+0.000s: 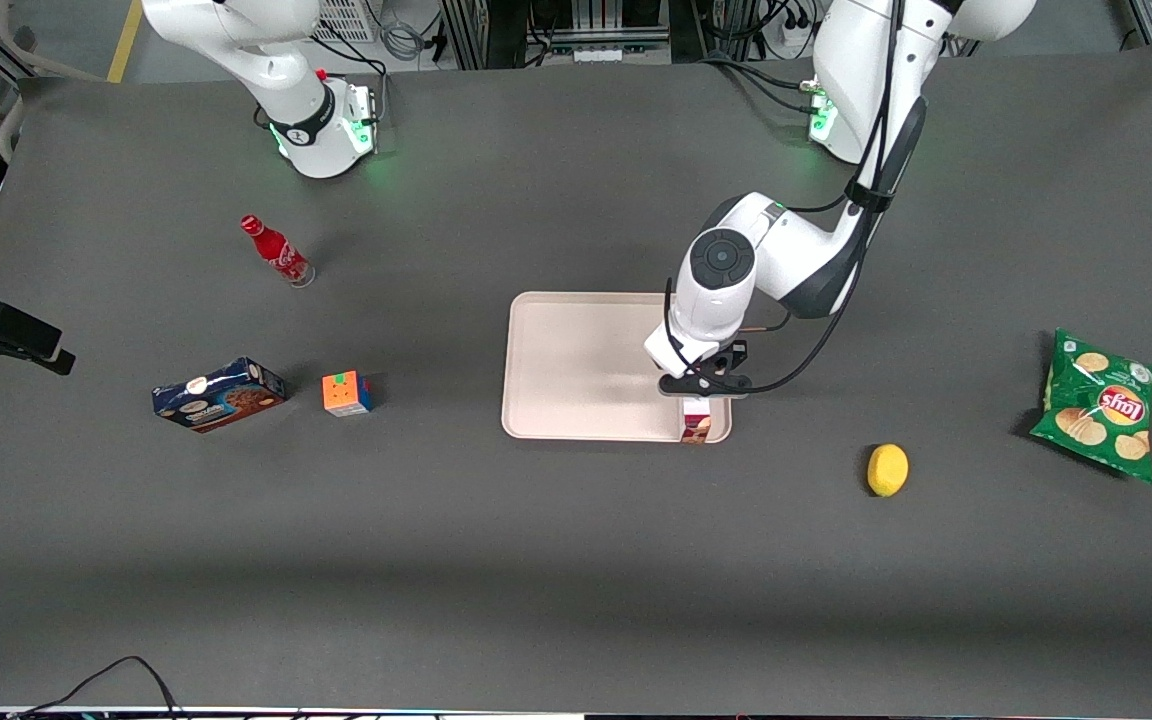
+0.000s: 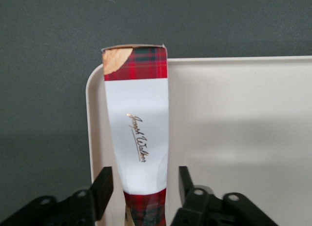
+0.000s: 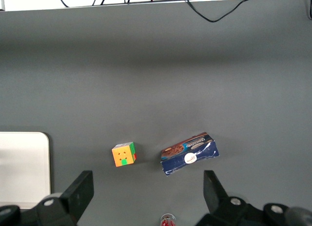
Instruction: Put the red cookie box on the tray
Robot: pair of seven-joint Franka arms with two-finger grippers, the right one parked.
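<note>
The red cookie box, dark-red plaid with a white label panel, lies along the short side of the tray that is toward the working arm's end. Its end reaches the tray's rim nearest the front camera. My left gripper hangs straight over the box and is open. One finger stands on each side of the carton, with a small gap between each finger and the carton. In the front view the arm's hand hides most of the box.
A lemon and a green chips bag lie toward the working arm's end. A blue cookie box, a colour cube and a red soda bottle stand toward the parked arm's end.
</note>
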